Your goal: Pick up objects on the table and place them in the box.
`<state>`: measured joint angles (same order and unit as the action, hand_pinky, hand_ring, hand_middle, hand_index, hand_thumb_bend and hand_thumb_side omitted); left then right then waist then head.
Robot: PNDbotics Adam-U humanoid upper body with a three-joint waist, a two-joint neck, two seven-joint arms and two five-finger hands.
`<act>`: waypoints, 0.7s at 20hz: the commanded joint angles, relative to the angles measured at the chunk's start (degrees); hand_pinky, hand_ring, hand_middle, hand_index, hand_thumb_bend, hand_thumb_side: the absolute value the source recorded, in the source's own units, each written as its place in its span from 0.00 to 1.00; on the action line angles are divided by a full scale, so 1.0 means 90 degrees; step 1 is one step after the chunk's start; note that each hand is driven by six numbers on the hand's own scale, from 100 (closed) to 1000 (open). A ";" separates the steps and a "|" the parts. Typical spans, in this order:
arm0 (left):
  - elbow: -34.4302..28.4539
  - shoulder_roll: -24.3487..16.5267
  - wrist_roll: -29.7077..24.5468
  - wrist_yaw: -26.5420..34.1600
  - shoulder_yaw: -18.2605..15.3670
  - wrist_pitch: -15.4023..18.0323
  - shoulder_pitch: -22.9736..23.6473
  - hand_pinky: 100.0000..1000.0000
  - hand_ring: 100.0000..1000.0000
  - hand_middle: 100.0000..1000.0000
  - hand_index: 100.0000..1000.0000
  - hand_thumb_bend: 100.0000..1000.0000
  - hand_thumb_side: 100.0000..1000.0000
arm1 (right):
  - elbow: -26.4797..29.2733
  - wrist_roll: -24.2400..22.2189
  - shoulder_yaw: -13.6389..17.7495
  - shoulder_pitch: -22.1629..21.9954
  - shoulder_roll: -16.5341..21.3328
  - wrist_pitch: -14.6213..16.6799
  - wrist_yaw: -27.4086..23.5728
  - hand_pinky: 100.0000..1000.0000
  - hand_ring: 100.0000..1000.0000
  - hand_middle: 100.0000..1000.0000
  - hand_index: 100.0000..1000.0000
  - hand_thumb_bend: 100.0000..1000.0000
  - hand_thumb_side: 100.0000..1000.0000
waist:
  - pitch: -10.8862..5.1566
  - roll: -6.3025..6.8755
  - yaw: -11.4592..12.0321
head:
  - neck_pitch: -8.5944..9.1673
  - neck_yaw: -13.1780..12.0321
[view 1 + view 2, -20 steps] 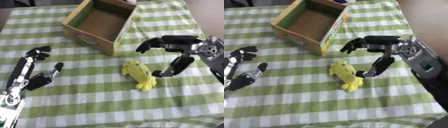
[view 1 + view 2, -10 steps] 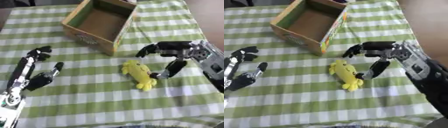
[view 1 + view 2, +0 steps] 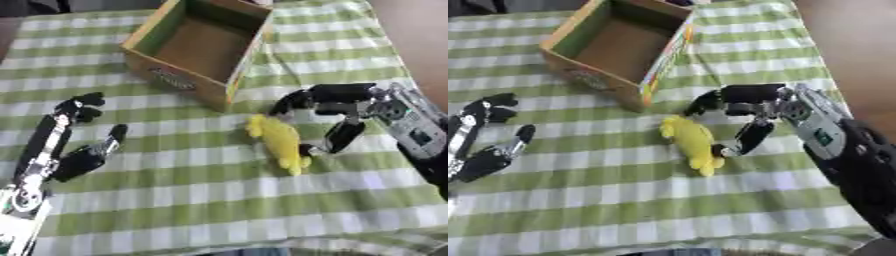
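In the left eye view, a cardboard box stands open in the upper middle of the frame, on a table with a green and white checked cloth. Inside it only the brown bottom shows. Just below and right of the box, near the centre, a yellow soft toy lies on the cloth. The right hand comes in from the right edge and is spread around the toy: the fingers reach over its upper end, and the thumb points down at its lower right side. Whether they touch the toy I cannot tell. The left hand rests at the left side of the frame, fingers relaxed and apart, holding nothing.

In the right eye view, the same toy is in the centre, with the thumb tip very near its right edge. The box is in the upper left.
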<state>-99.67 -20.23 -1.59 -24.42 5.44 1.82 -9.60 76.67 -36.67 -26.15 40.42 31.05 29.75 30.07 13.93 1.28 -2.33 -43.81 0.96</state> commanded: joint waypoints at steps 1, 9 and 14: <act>-0.0111 -0.0083 -0.0018 0.0014 -0.0013 0.0004 -0.0074 0.74 0.71 0.73 0.88 0.32 0.52 | 0.0143 -0.0536 -0.0004 0.0090 0.0097 0.0819 0.0272 0.84 0.85 0.87 0.94 0.22 0.14 | -0.0086 -0.0003 -0.0006 | -0.0035 -0.0014; -0.0107 -0.0081 -0.0035 0.0008 -0.0013 -0.0004 -0.0068 0.74 0.71 0.73 0.88 0.31 0.53 | 0.0654 -0.0240 -0.0045 0.0075 0.0228 0.1006 0.0398 0.85 0.85 0.87 0.94 0.21 0.13 | -0.0089 -0.0007 -0.0021 | -0.0035 -0.0047; -0.0115 -0.0093 -0.0043 -0.0002 -0.0016 -0.0012 -0.0067 0.74 0.71 0.73 0.88 0.30 0.53 | 0.0963 -0.0282 -0.0049 0.0119 0.0337 0.0944 0.0180 0.85 0.85 0.88 0.94 0.21 0.14 | -0.0108 -0.0019 -0.0025 | -0.0035 -0.0066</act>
<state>-99.67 -20.23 -1.79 -24.42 5.44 1.65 -9.60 83.65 -33.60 -26.87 40.34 32.40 32.83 32.48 13.93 1.22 -2.49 -43.81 0.59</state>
